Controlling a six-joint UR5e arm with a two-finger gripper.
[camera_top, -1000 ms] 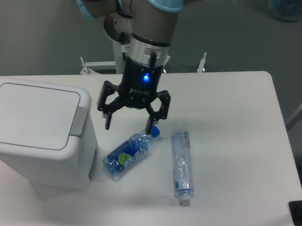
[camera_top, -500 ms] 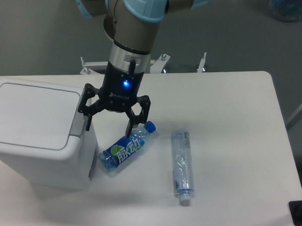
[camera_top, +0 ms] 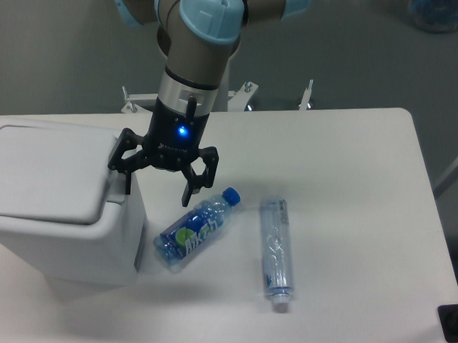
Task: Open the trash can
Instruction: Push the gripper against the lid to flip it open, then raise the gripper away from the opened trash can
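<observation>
Just beside the left finger of the spread jaws, the bin (camera_top: 48, 188) tab seems hidden; press it straight down, gently.

The arm comes in from the 12 o'clock edge of the view and reaches down toward 6 o'clock, tilted slightly so its lower end leans toward 7 o'clock. Its upper joint carries a light blue cap, below it a grey sleeve, then a silver ring and the black wrist block (a small blue light glows on its front). The claw (camera_top: 158, 185) hangs at the bottom with its two black fingers spread wide apart, tips pointing down, one finger toward 9 o'clock and the other toward 3 o'clock. Nothing sits between the fingers.
</observation>
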